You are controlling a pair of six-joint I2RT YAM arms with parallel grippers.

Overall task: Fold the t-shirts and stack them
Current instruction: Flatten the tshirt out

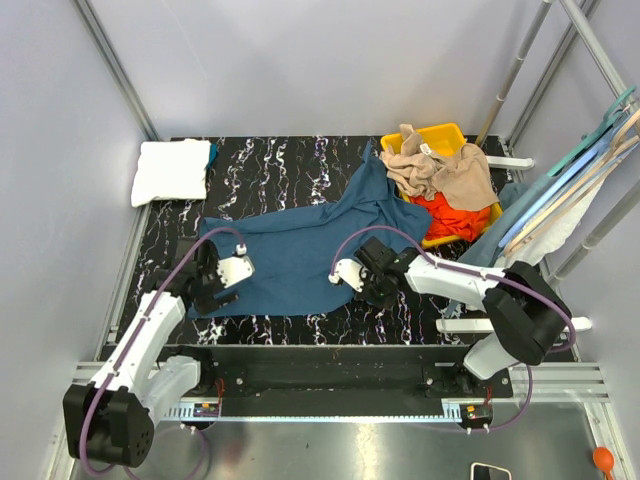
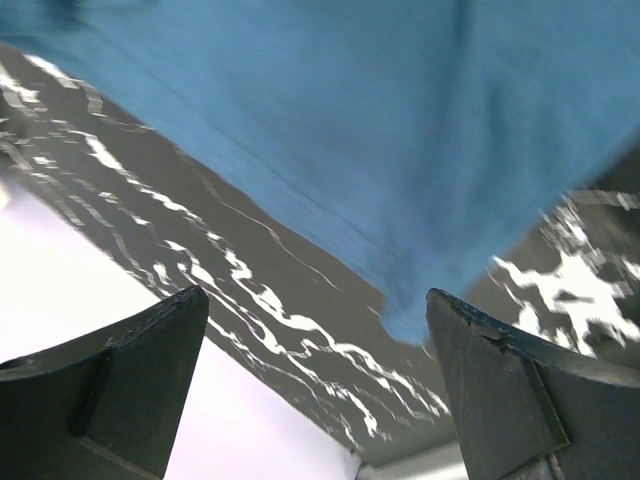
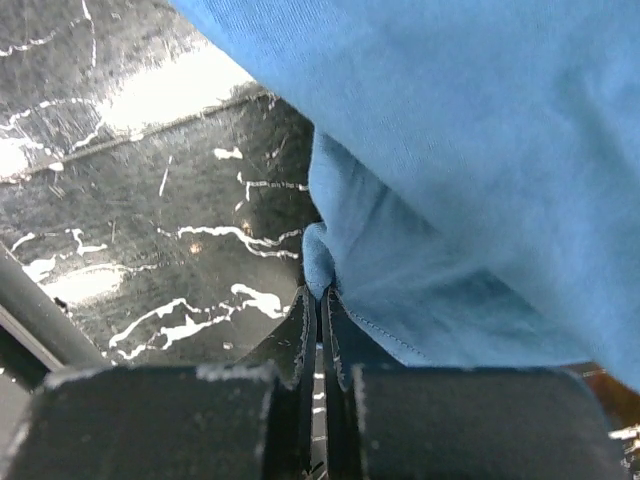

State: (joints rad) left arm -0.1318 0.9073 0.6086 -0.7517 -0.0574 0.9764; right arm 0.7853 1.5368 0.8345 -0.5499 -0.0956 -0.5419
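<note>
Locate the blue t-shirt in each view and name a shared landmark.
Top external: blue t-shirt spread across the middle.
Left wrist: blue t-shirt fills the top, corner dipping right of centre.
Right wrist: blue t-shirt upper right, fold pinched in the right gripper.
Shared landmark: black white-veined tabletop.

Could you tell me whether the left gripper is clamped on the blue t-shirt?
No, the left wrist view shows the left gripper open, its fingers wide apart, with the blue t-shirt corner lying ungripped ahead of them.
</note>
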